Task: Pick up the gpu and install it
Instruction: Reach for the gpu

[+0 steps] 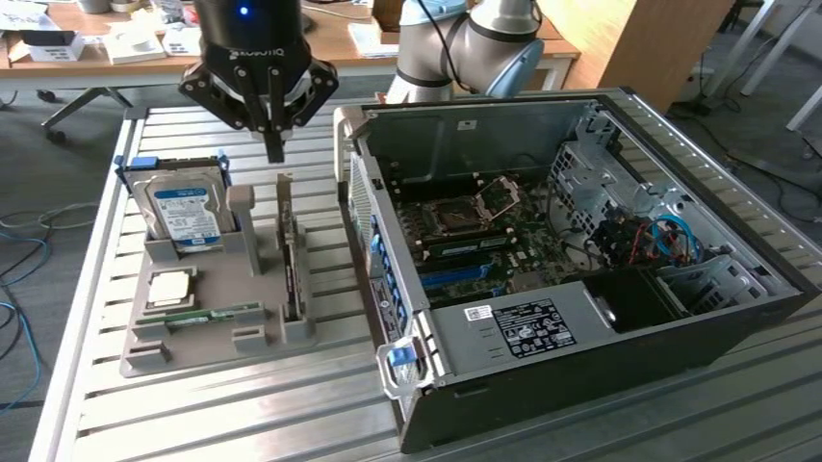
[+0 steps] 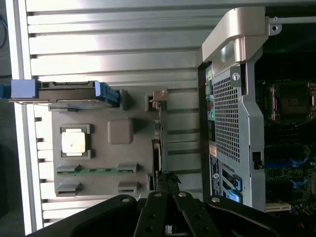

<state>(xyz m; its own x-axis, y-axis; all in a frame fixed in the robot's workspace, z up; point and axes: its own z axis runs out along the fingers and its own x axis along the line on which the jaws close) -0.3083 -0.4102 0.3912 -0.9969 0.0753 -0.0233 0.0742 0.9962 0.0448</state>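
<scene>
**Exterior view.** The grey holder [image 1: 242,281] lies on the slatted table [image 1: 192,414], just beside the open computer case [image 1: 578,250]. The gpu [image 1: 292,252] stands on edge in the holder's slot nearest the case, presumably so that its top edge is offered to a grasp from above. The hard drive [image 1: 187,214] is propped upright at the holder's far corner. The processor [image 1: 171,289] lies flat in the holder's recess and the memory stick stands on edge in its slotted supports. The pincer [image 1: 273,149] hangs above the holder's far end, over the gpu's line and apart from it, clenched on nothing. The case rests open side up, so its board can be reached from above.

**Wrist view.** Seen from above the holder [image 2: 103,158], the gpu [image 2: 157,148] reads as a narrow dark strip along the holder's case-side edge. The pincer [image 2: 166,197] is lined up over one end of it, empty. The card is not yet lifted.
</scene>
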